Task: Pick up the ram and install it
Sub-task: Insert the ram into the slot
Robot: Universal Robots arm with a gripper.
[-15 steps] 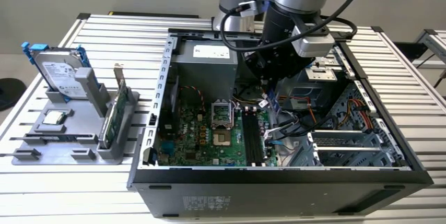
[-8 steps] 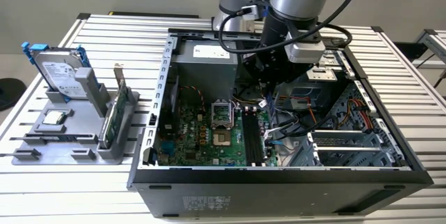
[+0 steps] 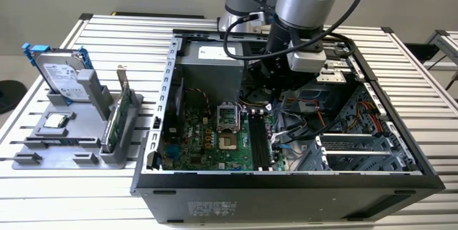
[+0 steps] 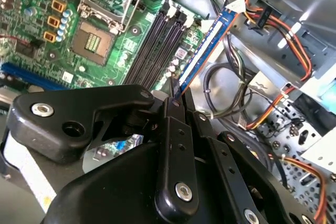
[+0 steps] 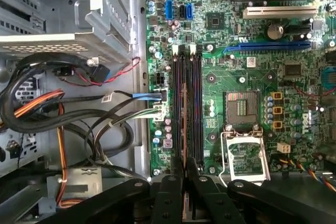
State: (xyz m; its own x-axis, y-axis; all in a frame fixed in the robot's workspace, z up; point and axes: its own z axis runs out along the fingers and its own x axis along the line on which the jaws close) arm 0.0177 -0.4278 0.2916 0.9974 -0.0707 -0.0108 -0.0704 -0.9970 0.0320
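So the gripper (image 4: 176, 95) has its fingers pinched on the ram (image 4: 202, 51), which sticks out from the fingertips as a thin blue-edged stick in the second wrist view. In the first wrist view the stick (image 5: 184, 124) sits edge-on right over the black memory slots (image 5: 195, 108), lower middle of the frame; can't tell if it's touching them. Around it: the motherboard (image 3: 207, 139), the open CPU socket (image 5: 242, 109), and a tangle of cables (image 5: 63, 108) beside the slots. In the exterior view the arm reaches down into the open computer case (image 3: 286, 179), on a slatted white table (image 3: 64, 192), with a grey holder (image 3: 72, 133) at left carrying a hard drive (image 3: 61, 74) and an expansion card (image 3: 122, 112).
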